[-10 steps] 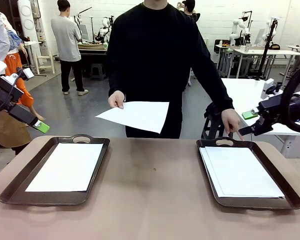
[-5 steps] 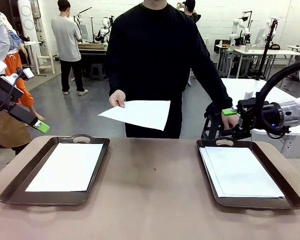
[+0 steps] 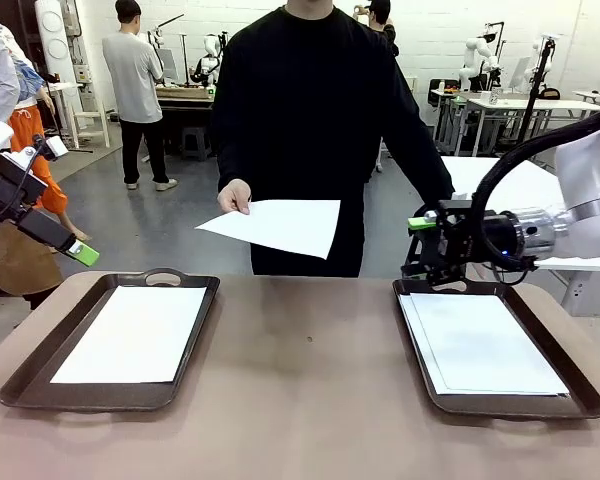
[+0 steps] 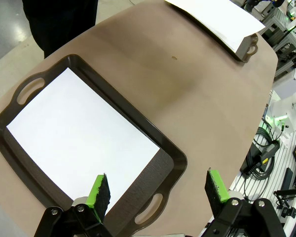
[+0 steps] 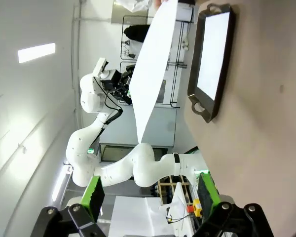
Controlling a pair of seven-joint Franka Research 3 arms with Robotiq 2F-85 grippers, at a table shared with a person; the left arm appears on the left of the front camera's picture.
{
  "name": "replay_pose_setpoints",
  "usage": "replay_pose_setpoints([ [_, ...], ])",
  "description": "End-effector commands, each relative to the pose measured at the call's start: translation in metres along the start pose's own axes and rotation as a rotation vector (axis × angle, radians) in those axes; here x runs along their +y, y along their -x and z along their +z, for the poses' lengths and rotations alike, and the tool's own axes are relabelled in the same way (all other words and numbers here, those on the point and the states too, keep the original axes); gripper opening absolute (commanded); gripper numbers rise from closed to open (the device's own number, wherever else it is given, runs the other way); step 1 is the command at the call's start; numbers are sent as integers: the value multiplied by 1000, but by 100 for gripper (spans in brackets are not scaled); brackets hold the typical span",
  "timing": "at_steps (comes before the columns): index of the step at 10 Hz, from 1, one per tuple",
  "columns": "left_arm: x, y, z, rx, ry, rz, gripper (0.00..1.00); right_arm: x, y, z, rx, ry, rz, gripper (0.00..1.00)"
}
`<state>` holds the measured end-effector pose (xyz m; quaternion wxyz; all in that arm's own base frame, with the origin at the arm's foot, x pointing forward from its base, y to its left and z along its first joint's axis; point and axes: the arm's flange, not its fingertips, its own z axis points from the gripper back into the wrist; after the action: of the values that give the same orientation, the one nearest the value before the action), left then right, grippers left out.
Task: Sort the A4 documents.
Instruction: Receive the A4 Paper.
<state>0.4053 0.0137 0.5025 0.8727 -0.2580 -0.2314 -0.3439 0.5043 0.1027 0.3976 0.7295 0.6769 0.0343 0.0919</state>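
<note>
Holding a white sheet (image 3: 276, 225), the person's hand (image 3: 233, 196) hovers above the table (image 3: 310, 390).

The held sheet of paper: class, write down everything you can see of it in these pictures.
The held sheet is plain white, thin and blank-looking, like A4 paper. The person's hand pinches its corner and holds it out nearly flat, slightly tilted, in the air above the table's far edge, between the two trays. Nothing else touches it. In the right wrist view it appears as a long white strip, seen almost edge-on.
</note>
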Motion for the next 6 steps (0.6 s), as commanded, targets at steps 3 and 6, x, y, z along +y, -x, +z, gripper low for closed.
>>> replay_pose_setpoints([
  [3, 0, 0, 1, -1, 0, -4, 100, -11, -43, -43, -36, -30, -88, 100],
  [6, 0, 0, 1, -1, 0, -4, 100, -14, -77, -62, -131, -87, -121, 100],
])
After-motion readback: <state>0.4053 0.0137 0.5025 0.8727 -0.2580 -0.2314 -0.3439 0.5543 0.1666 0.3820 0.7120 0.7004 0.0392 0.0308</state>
